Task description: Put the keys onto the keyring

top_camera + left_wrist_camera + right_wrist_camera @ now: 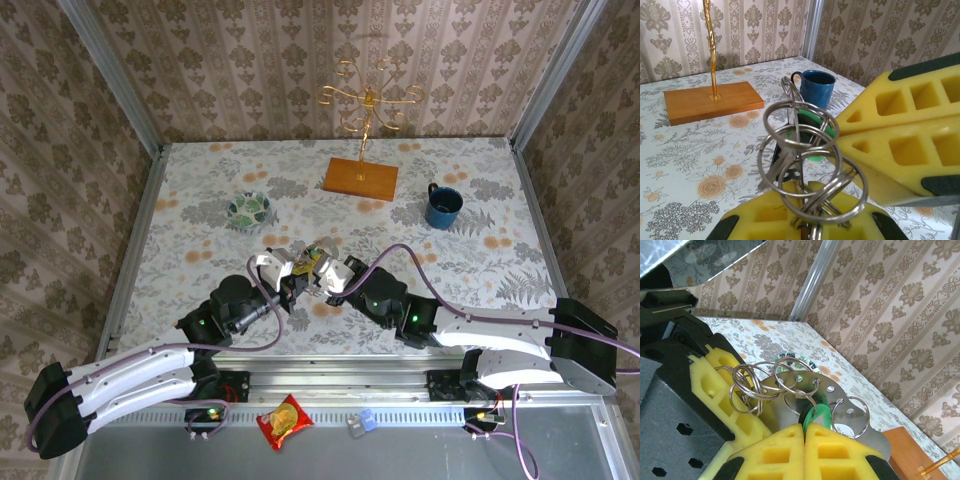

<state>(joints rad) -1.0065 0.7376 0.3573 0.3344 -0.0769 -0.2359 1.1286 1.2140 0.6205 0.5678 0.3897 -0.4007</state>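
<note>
Right wrist view: the right gripper (804, 436) has its jaws clenched on the green-headed key (816, 416). Left wrist view: the left gripper (807, 227) jaws grasp the keyring (815, 207).

The bench (200, 180) is white with grey leaf sprays and orange blooms. The wallpaper (250, 60) is brown damask on beige. The wire stand (368, 100) is gold on an orange-brown base (360, 178). The mug (443, 205) is dark blue, the bowl (249, 210) green-and-white patterned, the packet (285, 421) red. The jaws' foam pads (910, 145) are yellow, black-tipped. The split rings (800, 150) are silver; the key (816, 416) has a bright green head.
</note>
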